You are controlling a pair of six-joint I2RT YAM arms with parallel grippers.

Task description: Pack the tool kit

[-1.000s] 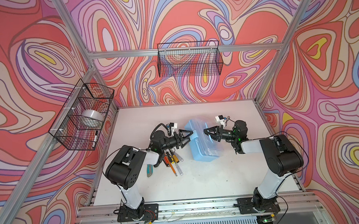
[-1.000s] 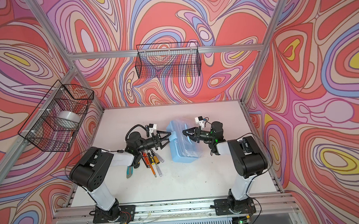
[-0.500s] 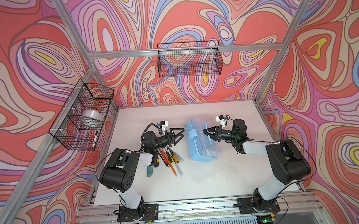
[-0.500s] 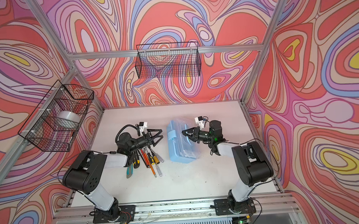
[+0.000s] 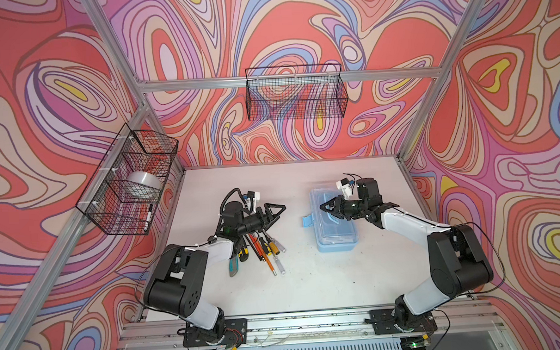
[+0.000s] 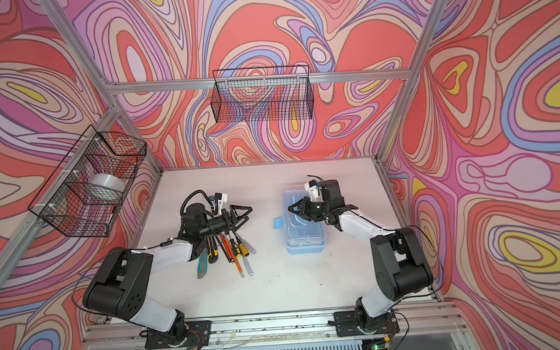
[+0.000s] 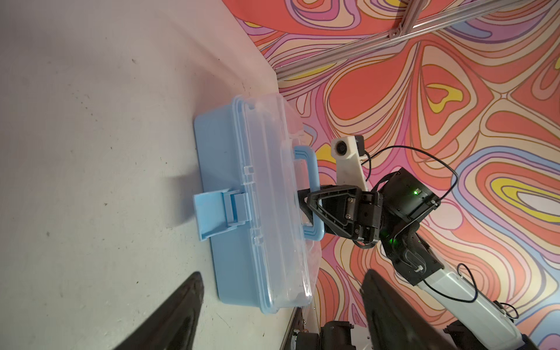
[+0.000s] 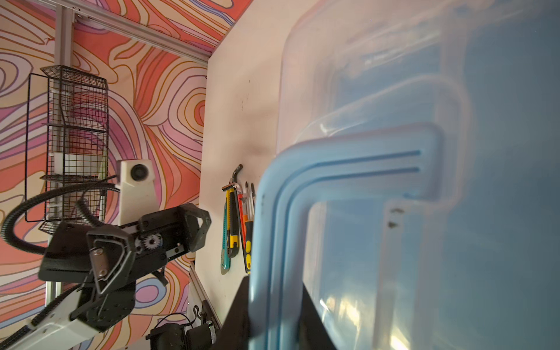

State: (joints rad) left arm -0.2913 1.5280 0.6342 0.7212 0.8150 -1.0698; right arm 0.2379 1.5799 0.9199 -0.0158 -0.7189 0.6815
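Light-blue box [image 5: 336, 232] right of centre on table in both top views, latch [image 5: 305, 221] flipped out. Right gripper [image 5: 326, 211] pinched narrow on blue handle [image 7: 310, 169]. Left gripper [image 5: 280, 214] spread wide, empty, hovering by tool pile [image 5: 266, 249] left of centre.

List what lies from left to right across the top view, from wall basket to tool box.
side wire basket → teal utility knife → yellow utility knife → screwdrivers → blue latch → tool box. The left hand and right hand overlap these, so both are left out.
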